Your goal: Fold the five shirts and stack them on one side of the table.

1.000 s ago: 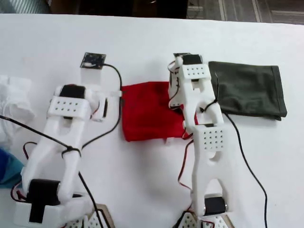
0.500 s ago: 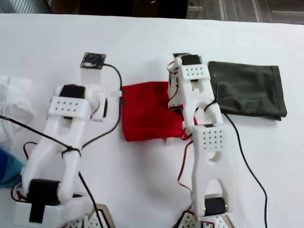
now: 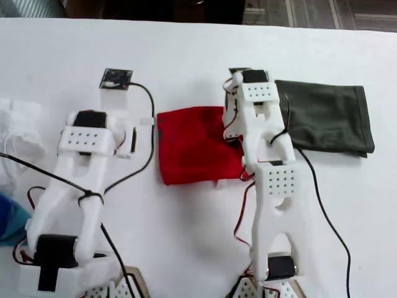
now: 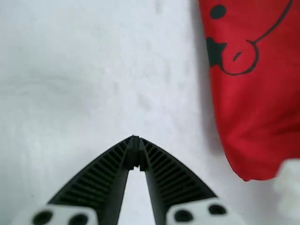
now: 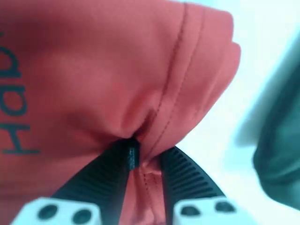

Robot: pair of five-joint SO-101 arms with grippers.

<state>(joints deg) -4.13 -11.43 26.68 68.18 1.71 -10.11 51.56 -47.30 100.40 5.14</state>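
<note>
Two grippers noted: right gripper (image 5: 143, 158) clamped on a hem fold of the folded red shirt (image 3: 193, 148), likely to drag it toward the folded dark green shirt (image 3: 325, 118) just beside it for stacking, left gripper (image 4: 136, 149) closed, empty, near the red shirt's opposite edge.

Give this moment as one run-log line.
left gripper: shut, empty, beside folded red fabric shirt | right gripper: shut on its edge | folded dark green fabric shirt: apart

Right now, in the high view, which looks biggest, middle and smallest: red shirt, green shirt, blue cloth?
Largest: green shirt and red shirt look about alike; the right arm hides part of the red.
Smallest: blue cloth, cut off by the picture's edge.
</note>
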